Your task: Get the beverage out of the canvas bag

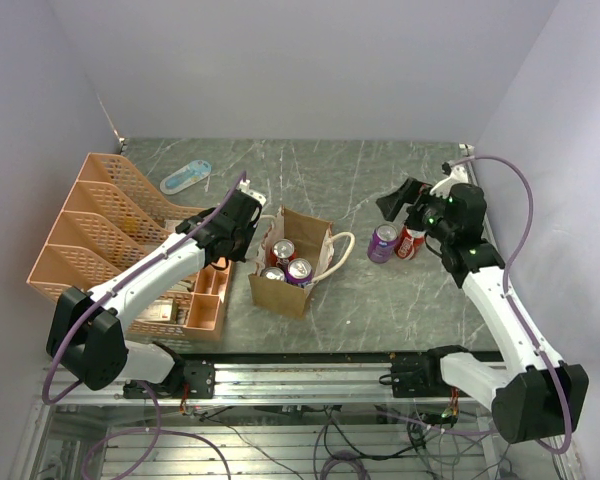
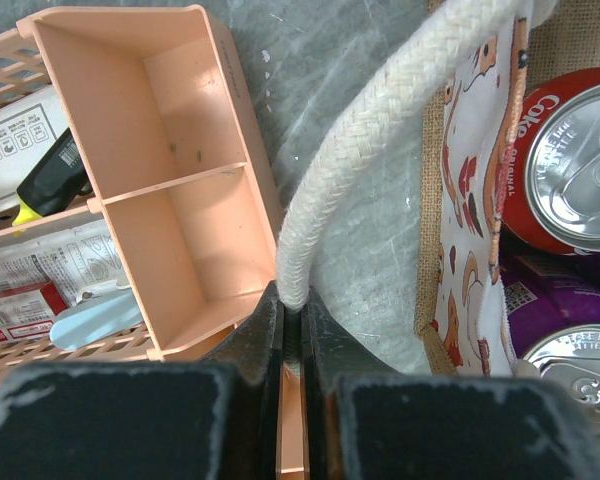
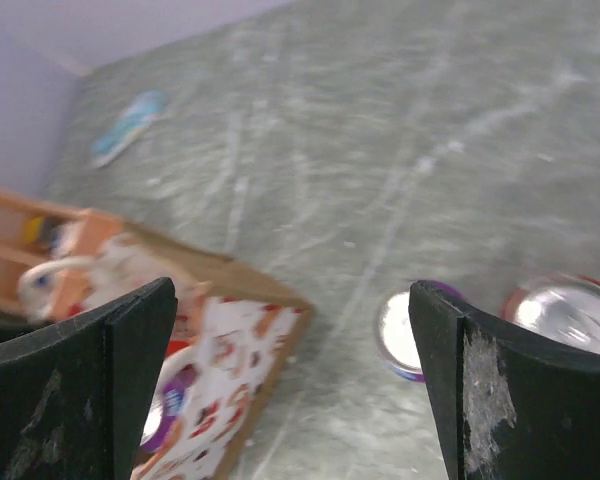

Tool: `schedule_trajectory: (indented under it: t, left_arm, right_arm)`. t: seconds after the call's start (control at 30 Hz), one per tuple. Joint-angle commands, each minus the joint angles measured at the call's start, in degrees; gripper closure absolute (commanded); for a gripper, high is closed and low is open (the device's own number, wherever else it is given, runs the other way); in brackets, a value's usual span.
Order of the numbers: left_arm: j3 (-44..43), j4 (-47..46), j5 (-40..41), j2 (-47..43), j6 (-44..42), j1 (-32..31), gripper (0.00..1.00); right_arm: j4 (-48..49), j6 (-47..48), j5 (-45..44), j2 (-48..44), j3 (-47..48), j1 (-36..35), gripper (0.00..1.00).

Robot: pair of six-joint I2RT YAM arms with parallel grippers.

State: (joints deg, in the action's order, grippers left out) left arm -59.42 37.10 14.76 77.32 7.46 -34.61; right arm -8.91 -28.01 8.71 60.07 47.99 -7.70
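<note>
left gripper (image 2: 292, 325) pinched tight on handle (image 2: 380, 130) — to hold bag (image 1: 280, 292) steady | right gripper (image 3: 290, 300) fingers wide apart by cans outside (image 1: 384, 243) — ready for cans inside (image 1: 299, 268)

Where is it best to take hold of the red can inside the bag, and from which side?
Probably the top edge of the red can, coming straight down from above: it stands upright, the bag walls cover its sides, and a purple can sits beside it, so only the top is free.
</note>
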Motion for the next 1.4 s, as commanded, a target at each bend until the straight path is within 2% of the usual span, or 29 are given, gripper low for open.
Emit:
schedule_trajectory:
  t: [0.0, 0.07, 0.27, 0.43, 0.77, 1.13, 1.37]
  left_arm:
    - [-1.8, -1.1, -1.5, 0.2, -0.3, -0.1, 0.93]
    - [-1.8, -1.1, -1.4, 0.3, -0.4, -0.2, 0.93]
    - [-1.7, -1.0, -1.3, 0.5, -0.3, -0.1, 0.93]
    - [-1.7, -0.9, -0.9, 0.6, -0.2, -0.1, 0.93]
    - [-1.7, -0.8, -0.7, 0.7, -0.2, -0.2, 0.93]
    - [-1.5, -0.9, 0.1, 0.5, -0.2, -0.2, 0.93]
    - [-1.4, -0.9, 0.2, 0.7, -0.2, -0.2, 0.93]
  right_arm:
    - [8.2, 0.9, 19.5, -1.0, 2.8, -3.2, 0.0]
    - [6.6, 2.4, 18.4, 0.2, 4.6, -7.6, 0.0]
    - [-1.7, 7.2, 6.5, 5.9, 12.0, -23.2, 0.0]
    - [-4.7, 7.4, 1.8, 11.2, 14.5, -30.4, 0.0]
    - [-9.6, 3.7, -4.9, 24.1, 19.8, -38.0, 0.0]
    - [-21.8, -15.5, -21.5, 41.0, 32.0, -43.2, 0.0]
    - [-25.3, -20.1, -25.8, 45.5, 34.1, -43.7, 0.0]
